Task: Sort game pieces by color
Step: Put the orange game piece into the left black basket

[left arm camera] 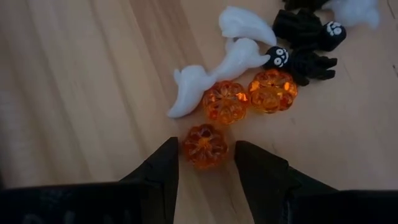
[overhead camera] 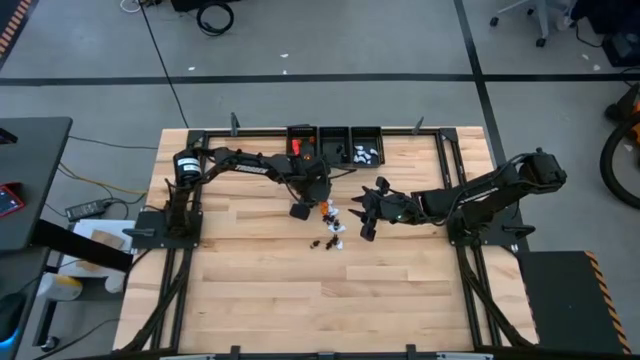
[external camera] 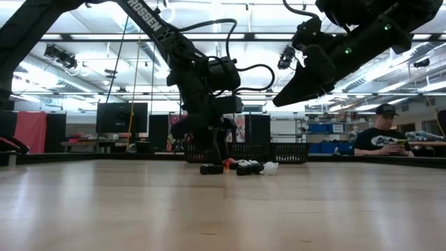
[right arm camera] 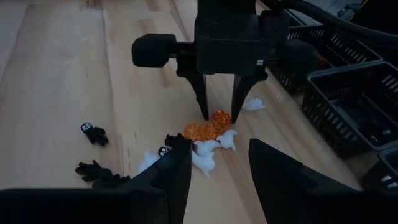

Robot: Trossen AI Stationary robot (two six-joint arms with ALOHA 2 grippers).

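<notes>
The game pieces [overhead camera: 332, 215] lie in a small heap mid-table: orange pumpkins [left arm camera: 225, 102], white ghosts [left arm camera: 193, 90] and black skeletons [left arm camera: 305, 59]. My left gripper [left arm camera: 205, 163] points down at the table, open, with one finger on each side of a single orange pumpkin [left arm camera: 204, 145] at the heap's edge, a thin gap on both sides. It also shows in the right wrist view [right arm camera: 220, 109]. My right gripper [right arm camera: 214, 174] is open and empty. It hovers above the table just right of the heap [overhead camera: 368, 215].
Three black bins [overhead camera: 333, 140] stand in a row at the far edge. The right one holds white pieces [overhead camera: 363, 153], the left one something orange [overhead camera: 296, 146]. A few black pieces [overhead camera: 325, 243] lie nearer the front. A person [external camera: 382, 136] sits beyond the table.
</notes>
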